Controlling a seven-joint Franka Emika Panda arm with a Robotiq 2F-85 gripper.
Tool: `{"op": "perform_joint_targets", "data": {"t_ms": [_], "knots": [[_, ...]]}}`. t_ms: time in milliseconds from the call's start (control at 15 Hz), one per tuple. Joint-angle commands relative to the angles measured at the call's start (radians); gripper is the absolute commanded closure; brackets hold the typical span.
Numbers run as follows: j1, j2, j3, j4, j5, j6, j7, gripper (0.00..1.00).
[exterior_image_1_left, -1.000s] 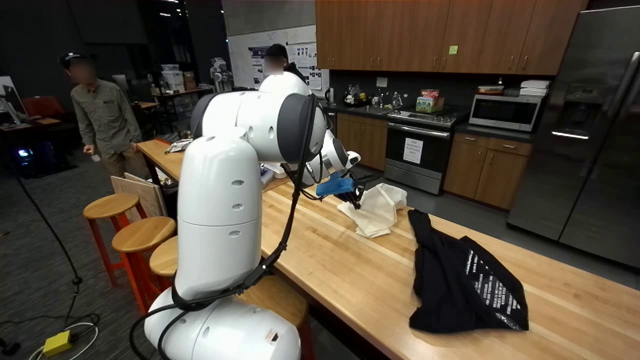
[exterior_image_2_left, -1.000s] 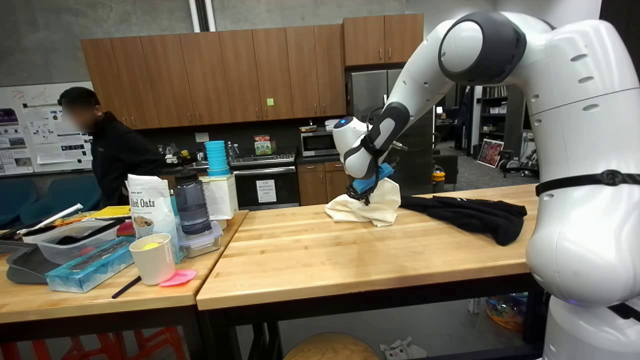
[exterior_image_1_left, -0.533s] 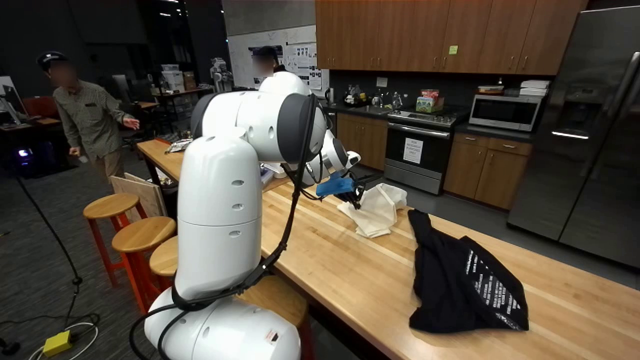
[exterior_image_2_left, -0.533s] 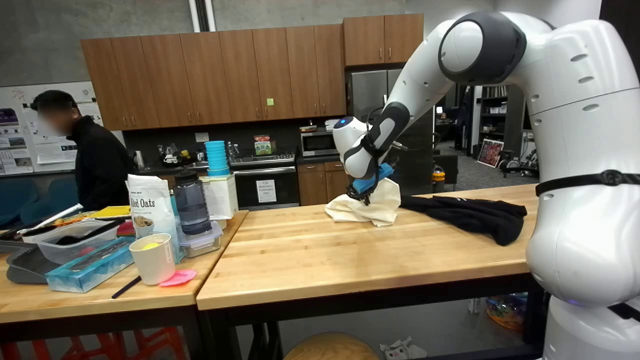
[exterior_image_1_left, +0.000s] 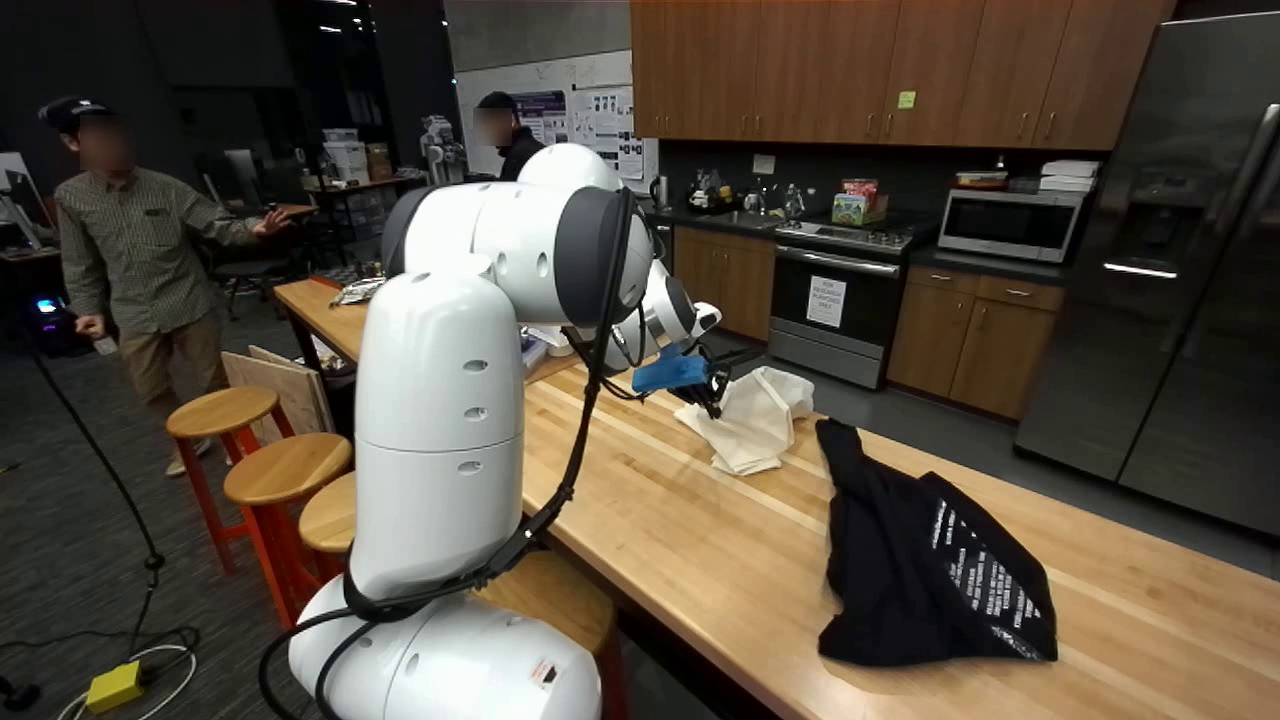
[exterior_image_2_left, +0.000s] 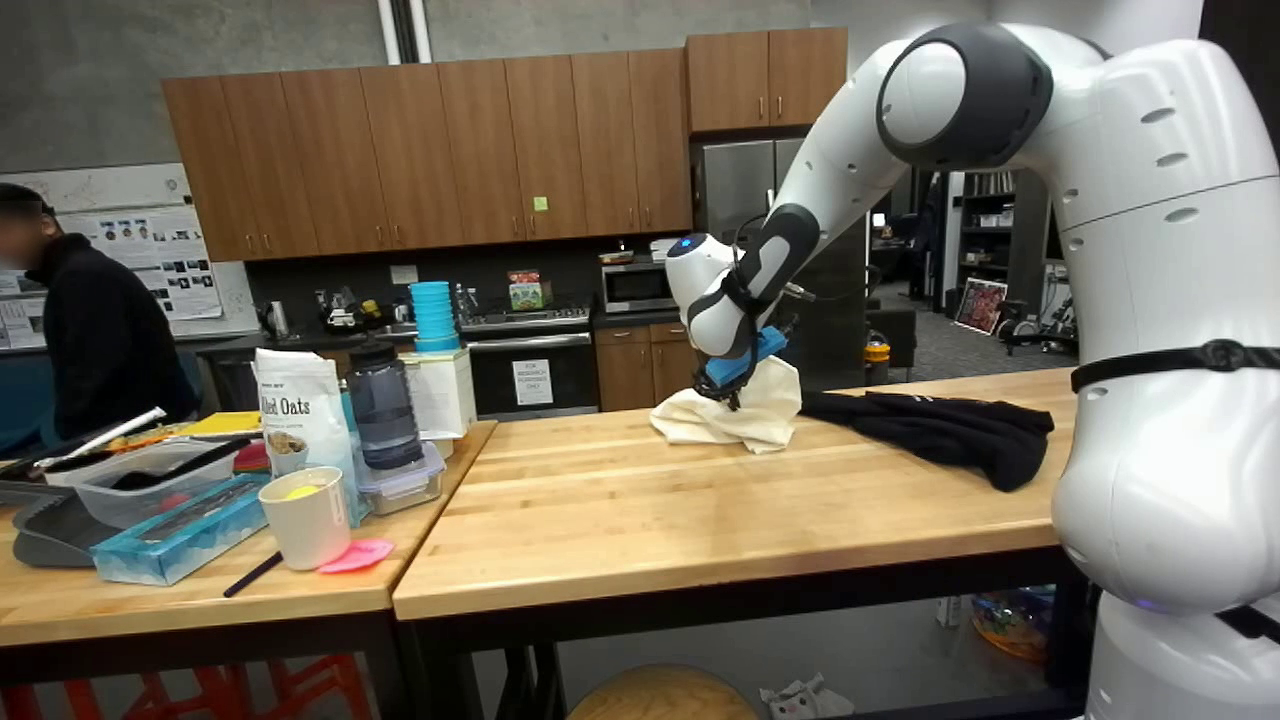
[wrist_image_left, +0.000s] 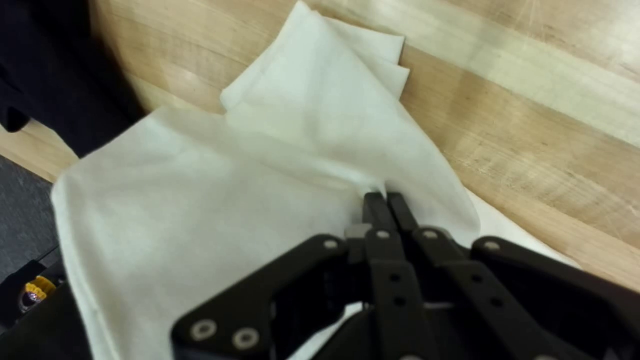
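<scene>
Man in black (exterior_image_2_left: 110, 340) moved leftward, gripper (wrist_image_left: 384, 196) pinching cream cloth (wrist_image_left: 200, 190), black garment (exterior_image_1_left: 910, 560) nearby on table (exterior_image_1_left: 690, 540)

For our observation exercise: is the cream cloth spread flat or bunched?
Bunched: the cream cloth humps up, creases meeting at the claw.

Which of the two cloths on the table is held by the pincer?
The cream cloth: in the wrist view, the pincer is shut on a fold of it. The printed black cloth lies apart from the pincer, untouched.
</scene>
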Motion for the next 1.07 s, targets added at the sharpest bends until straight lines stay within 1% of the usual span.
{"op": "perform_joint_targets", "data": {"t_ms": [0,600,867,1000], "knots": [[0.014,-0.001,-0.015,0.001,0.007,0.000,-0.005,1.00],[0.017,0.001,-0.018,0.001,0.003,0.002,-0.003,1.00],[0.036,0.008,-0.047,0.005,-0.072,-0.008,0.072,1.00],[0.031,0.015,-0.060,0.004,-0.094,-0.015,0.103,1.00]]}}
